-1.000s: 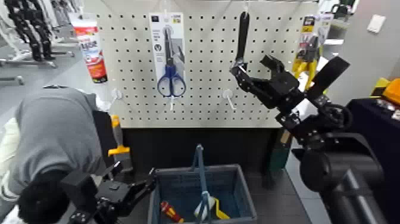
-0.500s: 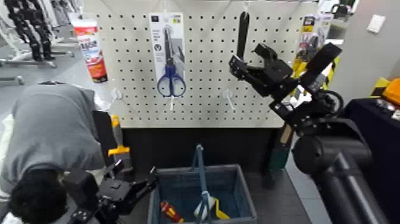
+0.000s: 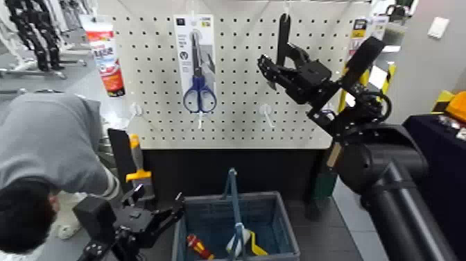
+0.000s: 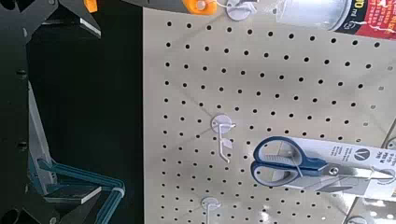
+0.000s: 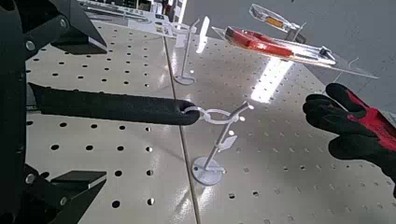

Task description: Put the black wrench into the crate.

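In the upper right of the head view, the black wrench (image 3: 283, 38) is hung from a hook on the pegboard (image 3: 236, 83). The right gripper (image 3: 283, 68) is held wide around its handle, which is seen between the parted jaws with space on both sides. The left gripper (image 3: 156, 200), also opened wide, is held at lower left, beside the crate (image 3: 281, 215) at lower centre. A red-and-yellow item (image 3: 200, 246) is contained in it. At upper left, "lue" can be made out on the red-and-white tube (image 3: 105, 59); the print on the card of the blue-handled scissors (image 3: 199, 94) is too small to be read. A person (image 3: 52, 146) is seen bent over at far left.
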You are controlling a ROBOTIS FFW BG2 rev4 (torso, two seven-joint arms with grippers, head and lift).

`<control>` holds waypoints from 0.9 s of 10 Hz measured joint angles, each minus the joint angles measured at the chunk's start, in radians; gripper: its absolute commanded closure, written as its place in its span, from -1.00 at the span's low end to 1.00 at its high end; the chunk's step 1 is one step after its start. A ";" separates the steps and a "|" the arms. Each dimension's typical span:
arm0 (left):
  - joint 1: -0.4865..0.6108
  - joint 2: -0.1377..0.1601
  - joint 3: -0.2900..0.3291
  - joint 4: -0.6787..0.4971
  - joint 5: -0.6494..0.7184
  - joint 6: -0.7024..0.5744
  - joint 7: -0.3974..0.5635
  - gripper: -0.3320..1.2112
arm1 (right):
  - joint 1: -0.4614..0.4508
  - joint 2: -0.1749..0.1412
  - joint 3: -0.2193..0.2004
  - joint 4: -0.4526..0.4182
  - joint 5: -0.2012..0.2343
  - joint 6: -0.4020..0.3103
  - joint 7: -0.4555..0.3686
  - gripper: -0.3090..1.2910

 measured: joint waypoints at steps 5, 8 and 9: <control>0.000 0.000 0.001 0.000 0.000 -0.003 0.000 -0.40 | -0.001 0.000 -0.001 -0.059 0.074 0.067 -0.034 0.94; 0.000 0.000 0.000 0.000 0.000 -0.002 0.000 -0.40 | -0.001 0.002 -0.003 -0.062 0.076 0.071 -0.034 0.94; 0.000 0.000 0.000 0.000 -0.001 -0.002 0.001 -0.40 | -0.002 0.002 -0.004 -0.063 0.076 0.071 -0.034 0.94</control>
